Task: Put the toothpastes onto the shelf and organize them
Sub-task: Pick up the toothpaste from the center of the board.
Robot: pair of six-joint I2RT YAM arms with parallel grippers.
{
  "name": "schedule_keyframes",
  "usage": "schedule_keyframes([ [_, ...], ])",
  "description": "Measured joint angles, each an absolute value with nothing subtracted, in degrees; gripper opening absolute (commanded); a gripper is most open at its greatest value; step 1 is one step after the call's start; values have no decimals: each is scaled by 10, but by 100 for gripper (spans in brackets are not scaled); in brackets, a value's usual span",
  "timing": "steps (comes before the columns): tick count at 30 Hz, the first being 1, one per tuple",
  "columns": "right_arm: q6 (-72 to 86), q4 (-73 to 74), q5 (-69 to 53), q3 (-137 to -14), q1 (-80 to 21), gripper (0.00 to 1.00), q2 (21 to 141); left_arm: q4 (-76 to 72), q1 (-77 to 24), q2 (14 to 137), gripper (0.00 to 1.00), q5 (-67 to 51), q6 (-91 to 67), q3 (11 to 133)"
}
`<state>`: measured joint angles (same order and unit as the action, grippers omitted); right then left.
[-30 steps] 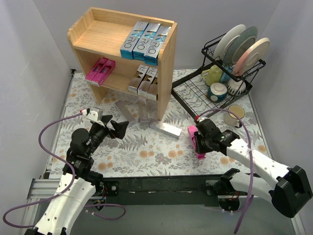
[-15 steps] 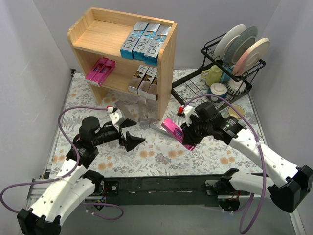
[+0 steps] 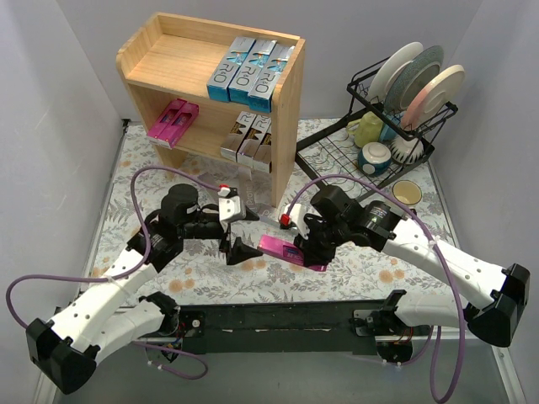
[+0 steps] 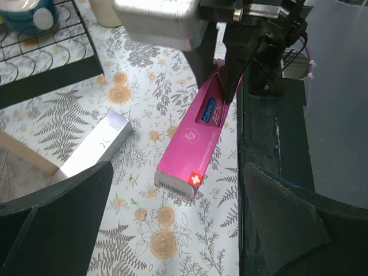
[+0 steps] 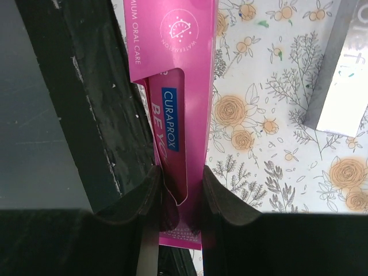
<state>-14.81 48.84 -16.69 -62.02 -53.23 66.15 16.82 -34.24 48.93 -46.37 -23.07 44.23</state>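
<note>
My right gripper (image 3: 313,252) is shut on a pink toothpaste box (image 3: 284,250) and holds it well above the floral mat; in the right wrist view the box (image 5: 179,121) runs between my fingers (image 5: 146,195). My left gripper (image 3: 238,230) is open and empty, just left of the box's free end; the box (image 4: 198,138) lies ahead of it in the left wrist view. The wooden shelf (image 3: 290,109) holds three blue boxes (image 3: 251,74) on top, and two pink boxes (image 3: 173,121) and silver boxes (image 3: 251,139) on the lower level. A silver box (image 4: 95,146) lies on the mat.
A black dish rack (image 3: 396,118) with plates, cups and a bowl stands at the back right, a mug (image 3: 406,194) beside it. More silver boxes lie on the mat below the shelf (image 3: 248,189). The black table edge (image 3: 278,316) runs along the front.
My right gripper has carried the pink box leftward toward the middle of the mat. My left gripper has moved right and forward, close to the box's end.
</note>
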Motion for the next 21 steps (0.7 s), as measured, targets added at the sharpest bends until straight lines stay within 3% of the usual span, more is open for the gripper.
schedule_keyframes([
  [9,-168,496,-167,-651,-561,23,662,227,-394,547,97,-502,-175,480],
  [16,-170,497,-167,-651,-566,23,662,259,-409,588,84,-506,-157,482],
  [21,-170,496,-167,-651,-568,23,662,268,-413,602,69,-507,-150,493],
])
